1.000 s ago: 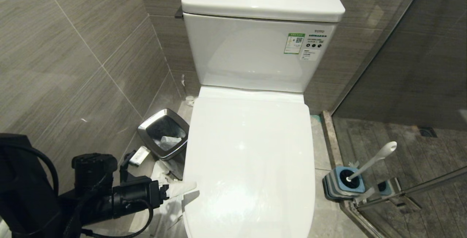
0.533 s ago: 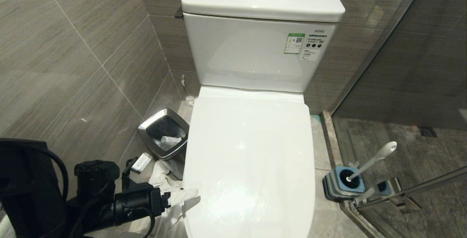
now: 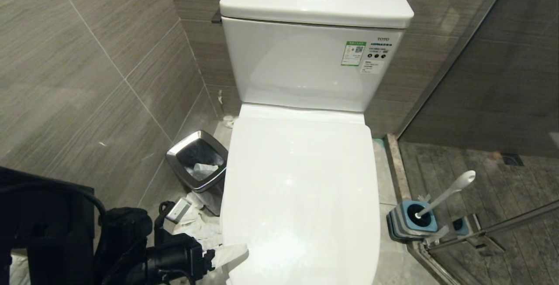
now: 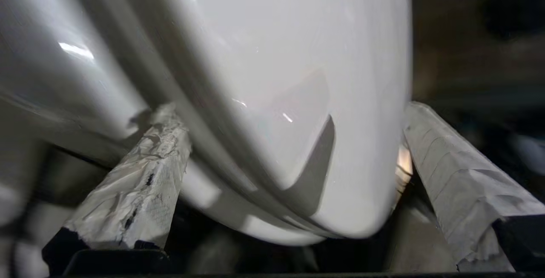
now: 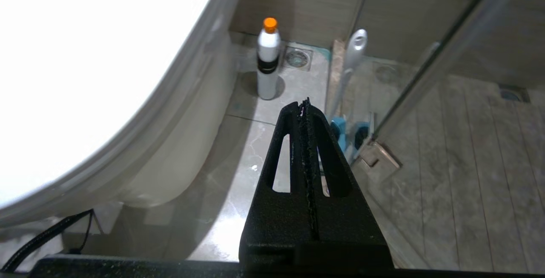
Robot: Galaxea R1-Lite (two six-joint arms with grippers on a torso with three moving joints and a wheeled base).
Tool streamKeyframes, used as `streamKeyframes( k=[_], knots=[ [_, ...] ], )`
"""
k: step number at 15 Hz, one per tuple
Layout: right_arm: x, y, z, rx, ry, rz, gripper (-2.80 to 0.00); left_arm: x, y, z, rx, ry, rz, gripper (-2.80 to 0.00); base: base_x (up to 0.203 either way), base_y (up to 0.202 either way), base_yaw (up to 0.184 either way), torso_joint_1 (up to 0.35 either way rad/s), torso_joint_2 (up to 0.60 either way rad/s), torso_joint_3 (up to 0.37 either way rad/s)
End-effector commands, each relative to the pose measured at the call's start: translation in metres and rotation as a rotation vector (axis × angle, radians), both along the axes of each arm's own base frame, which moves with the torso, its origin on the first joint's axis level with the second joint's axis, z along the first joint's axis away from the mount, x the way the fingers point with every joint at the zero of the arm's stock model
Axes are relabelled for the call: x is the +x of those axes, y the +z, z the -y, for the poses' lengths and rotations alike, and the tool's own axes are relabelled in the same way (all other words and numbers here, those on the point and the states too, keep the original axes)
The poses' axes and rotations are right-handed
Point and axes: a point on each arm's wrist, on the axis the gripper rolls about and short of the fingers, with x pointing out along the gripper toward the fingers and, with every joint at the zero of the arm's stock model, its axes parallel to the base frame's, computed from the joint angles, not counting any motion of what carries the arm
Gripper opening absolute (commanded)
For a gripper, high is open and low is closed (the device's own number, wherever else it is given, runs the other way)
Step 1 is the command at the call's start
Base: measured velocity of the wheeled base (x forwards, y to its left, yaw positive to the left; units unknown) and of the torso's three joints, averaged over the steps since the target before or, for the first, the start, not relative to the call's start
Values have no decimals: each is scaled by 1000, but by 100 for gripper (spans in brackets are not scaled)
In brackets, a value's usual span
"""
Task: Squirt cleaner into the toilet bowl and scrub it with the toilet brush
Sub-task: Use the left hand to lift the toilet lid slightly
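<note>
At the closed lid (image 3: 301, 197) edge, left gripper (image 3: 227, 256) spread wide astride it, right gripper (image 5: 307, 107) shut, cleaner (image 5: 267, 58) and brush (image 3: 445, 195) floor-side: risks slipping off glossy plastic.

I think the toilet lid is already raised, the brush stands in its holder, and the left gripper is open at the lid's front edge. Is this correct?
Not quite: the lid is down, covering the bowl, as the head view shows. The rest holds: the brush stands in its holder, and the left gripper is open at the lid's front edge.
</note>
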Motion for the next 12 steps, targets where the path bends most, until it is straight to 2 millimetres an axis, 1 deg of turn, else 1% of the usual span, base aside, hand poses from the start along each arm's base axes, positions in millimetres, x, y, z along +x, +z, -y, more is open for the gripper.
streamKeyframes(
  k=[1, 3, 6, 9, 10, 12],
  knots=[
    [2, -7, 0, -1, 0, -23, -280, -11, 10, 14, -36, -71, -13, 0, 0, 0, 0, 0, 0, 0],
    [2, -7, 0, -1, -1, -24, -280, -17, 30, 23, -103, -79, -28, 0, 0, 0, 0, 0, 0, 0],
    [2, -7, 0, -1, 0, -23, -280, -19, 74, 35, -271, -37, -72, 0, 0, 0, 0, 0, 0, 0],
    [2, -7, 0, -1, -1, -23, -280, -20, 124, 37, -463, -22, -101, 0, 0, 0, 0, 0, 0, 0],
    [2, -7, 0, -1, 0, -24, -280, -21, 137, 37, -513, -24, -107, 0, 0, 0, 0, 0, 0, 0],
    [2, -7, 0, -1, 0, -23, -280, -24, 151, 35, -558, -35, -95, 0, 0, 0, 0, 0, 0, 0]
  ],
)
